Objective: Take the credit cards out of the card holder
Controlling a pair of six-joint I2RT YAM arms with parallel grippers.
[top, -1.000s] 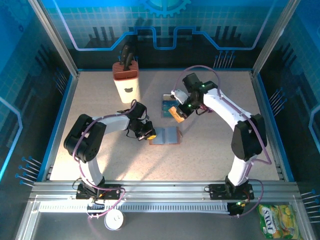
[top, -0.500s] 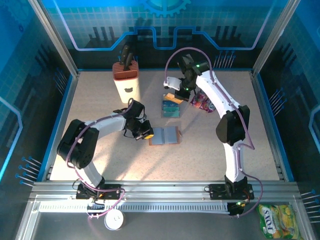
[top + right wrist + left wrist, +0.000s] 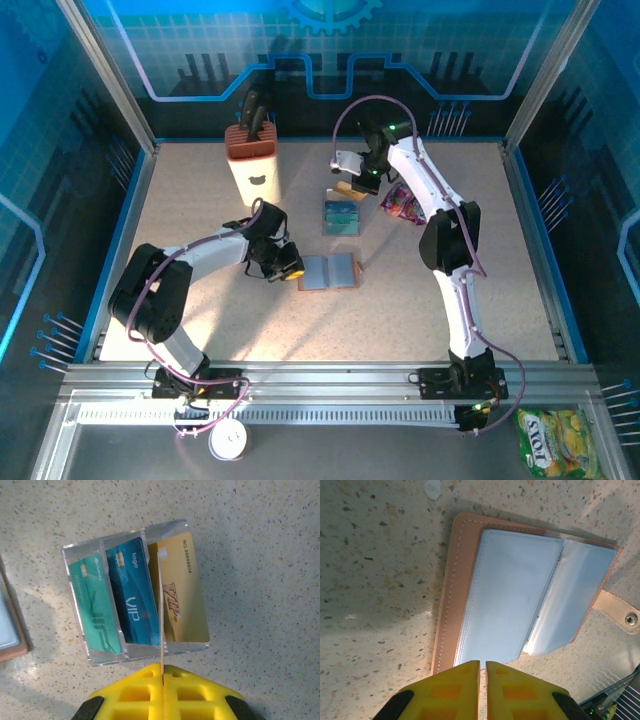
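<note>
Now grips a thin tan-orange credit card [image 3: 161, 605] edge-on in the right hand [image 3: 163, 667], pads pressed fully together on it, directly above a clear plastic three-slot tray [image 3: 145, 650] already carrying a green card [image 3: 95, 605], a blue card [image 3: 132, 595] and a gold card [image 3: 180, 590]. Looks like the drop-off step: hold the card upright, shift it off the divider beneath and over a slot, lower straight down, and only then part the pads. Mind the tray's thin walls and the purple snack packet [image 3: 405, 203] near the hand's right side; use the bare speckled worktop [image 3: 390, 310] nearer the arms for backing away. Holds the left hand [image 3: 482, 664] almost closed, a hairline slit between the pads, on nothing visible, at the near rim of the open tan-brown leather card holder [image 3: 452, 590] with blue-grey lining, lying flat mid-worktop, apart from the tray; shows no card in its sleeves.
</note>
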